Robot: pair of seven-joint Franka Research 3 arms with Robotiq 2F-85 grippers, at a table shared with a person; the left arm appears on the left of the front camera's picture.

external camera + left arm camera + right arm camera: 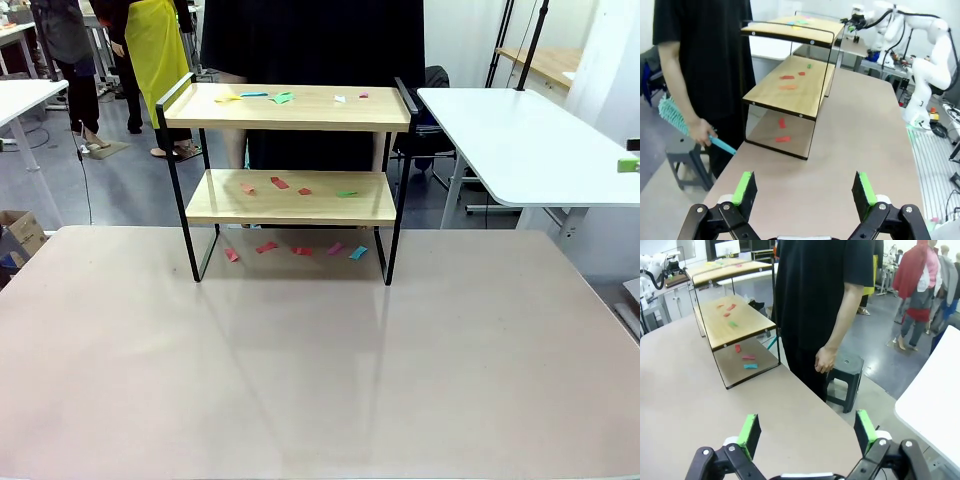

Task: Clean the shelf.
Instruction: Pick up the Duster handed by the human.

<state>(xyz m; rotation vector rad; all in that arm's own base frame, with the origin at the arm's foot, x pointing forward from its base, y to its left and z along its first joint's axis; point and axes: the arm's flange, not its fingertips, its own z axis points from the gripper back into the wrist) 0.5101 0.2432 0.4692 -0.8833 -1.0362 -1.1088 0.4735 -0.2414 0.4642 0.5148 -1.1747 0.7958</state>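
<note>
Front view: shelf point(290, 108) at far middle of surface point(300, 380); coloured scraps point(279, 183) on both boards and beneath. Left tool point(804, 182), right tool point(807, 426): jaws wide apart, empty. Advice: clear top board first, work downward.

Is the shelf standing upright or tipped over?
Upright: the shelf stands on its black legs, both boards level.

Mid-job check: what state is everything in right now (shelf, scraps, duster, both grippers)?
shelf: upright on the tabletop, both boards littered.
paper scraps: loose on the top board, the lower board and the tabletop beneath.
duster: held in the person's hand, lowered beside the table.
person's other hand: empty, hanging down.
left gripper: open, holding nothing.
right gripper: open, holding nothing.
</note>
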